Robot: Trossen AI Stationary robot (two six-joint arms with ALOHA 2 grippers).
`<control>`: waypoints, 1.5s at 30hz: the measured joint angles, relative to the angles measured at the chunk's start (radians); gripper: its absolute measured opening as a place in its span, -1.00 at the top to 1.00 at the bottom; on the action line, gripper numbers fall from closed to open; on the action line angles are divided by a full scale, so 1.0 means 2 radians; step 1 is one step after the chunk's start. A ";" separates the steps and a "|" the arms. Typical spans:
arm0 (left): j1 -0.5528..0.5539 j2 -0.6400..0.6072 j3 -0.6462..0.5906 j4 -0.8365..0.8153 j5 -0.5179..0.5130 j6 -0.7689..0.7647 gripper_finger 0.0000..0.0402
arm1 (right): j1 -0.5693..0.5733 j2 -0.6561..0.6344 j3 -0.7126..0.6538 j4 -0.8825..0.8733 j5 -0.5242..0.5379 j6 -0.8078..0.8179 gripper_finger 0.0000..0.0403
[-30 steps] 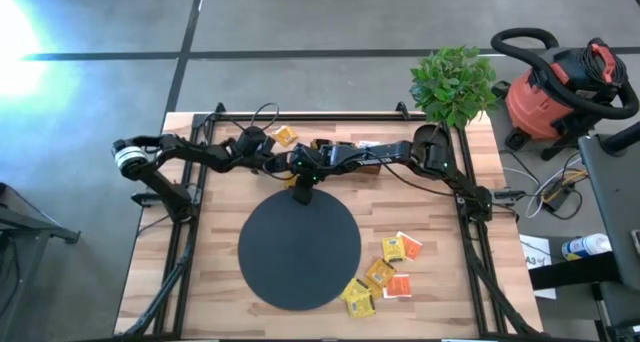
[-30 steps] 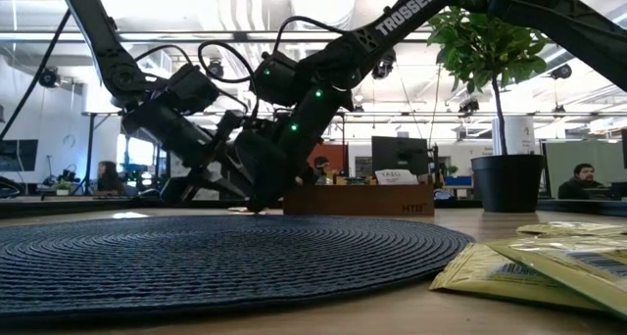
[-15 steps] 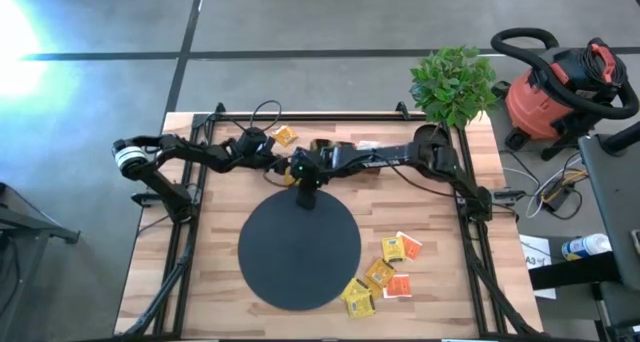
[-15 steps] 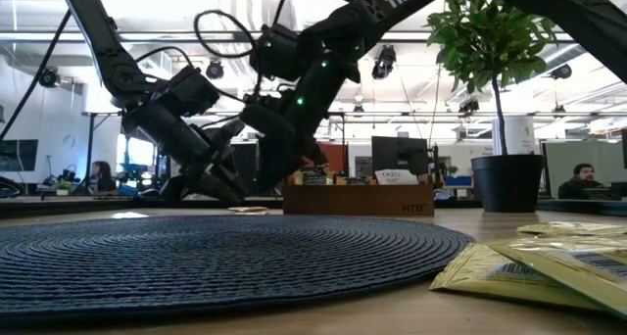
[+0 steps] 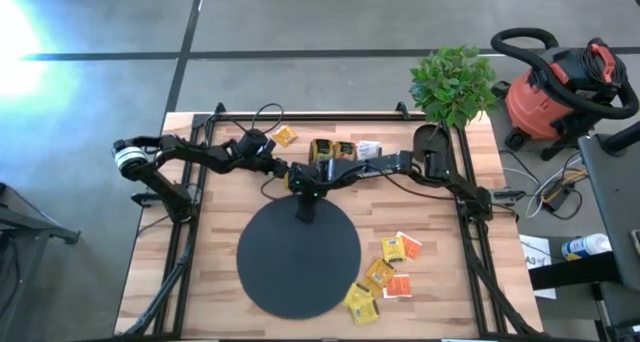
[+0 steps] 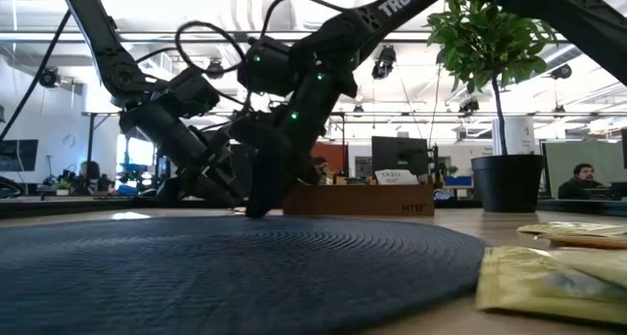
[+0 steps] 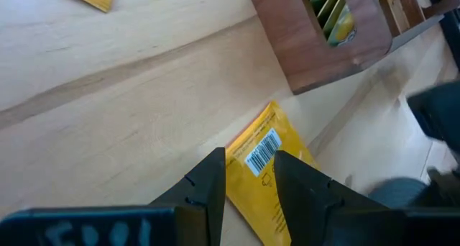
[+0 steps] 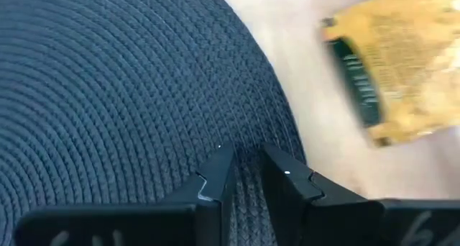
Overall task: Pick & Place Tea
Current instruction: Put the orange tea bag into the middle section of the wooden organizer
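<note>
The tea I am after is the yellow sachet lying flat on the wooden table, just beside the far rim of the black mat and near the wooden tray, which already holds a few sachets on edge. More sachets lie in a loose pile on the mat's right side, and one stray sachet sits alone near the table's back edge.

My left gripper is low over that sachet with its fingers only narrowly parted, one on each side of the near edge; I judge nothing is pinched yet. My right gripper presses on the mat near its far rim, sliding it toward the front, fingers almost together and empty, with the same yellow sachet showing just off the rim beyond it.

To do this pick well, I would press one fingertip to the table and slide under the paper edge before closing, since a flat packet gives little to grab. I would also pull the right arm back; the two wrists are crowded together.

From above, most of the sachet is hidden under the arms. The level view shows dark overlapping links, so I cannot confirm the left gripper's contact with the table.
</note>
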 joint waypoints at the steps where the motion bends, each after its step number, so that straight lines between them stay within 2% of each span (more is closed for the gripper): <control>1: 0.000 0.000 0.000 0.000 0.000 0.000 0.43 | 0.004 0.000 0.000 0.000 -0.002 -0.001 0.66; 5: 0.000 0.000 0.000 0.001 0.000 0.000 0.43 | 0.014 -0.001 0.000 0.001 0.008 -0.006 0.66; 13: 0.000 0.000 0.000 0.029 -0.005 -0.005 0.43 | 0.008 -0.018 0.003 0.027 0.089 -0.053 0.66; 18: 0.000 0.000 0.000 0.055 -0.032 -0.008 0.43 | -0.008 -0.013 0.002 0.028 0.090 -0.056 0.66; 25: 0.000 0.023 0.000 0.053 -0.032 -0.001 0.43 | -0.021 0.001 0.003 0.072 0.090 -0.076 0.66; 35: 0.001 0.036 0.000 0.053 -0.035 -0.014 0.43 | -0.022 0.005 0.002 0.037 0.090 -0.078 0.66; 45: 0.001 0.069 0.003 0.058 0.031 -0.039 0.43 | -0.022 0.010 0.003 0.038 0.088 -0.089 0.66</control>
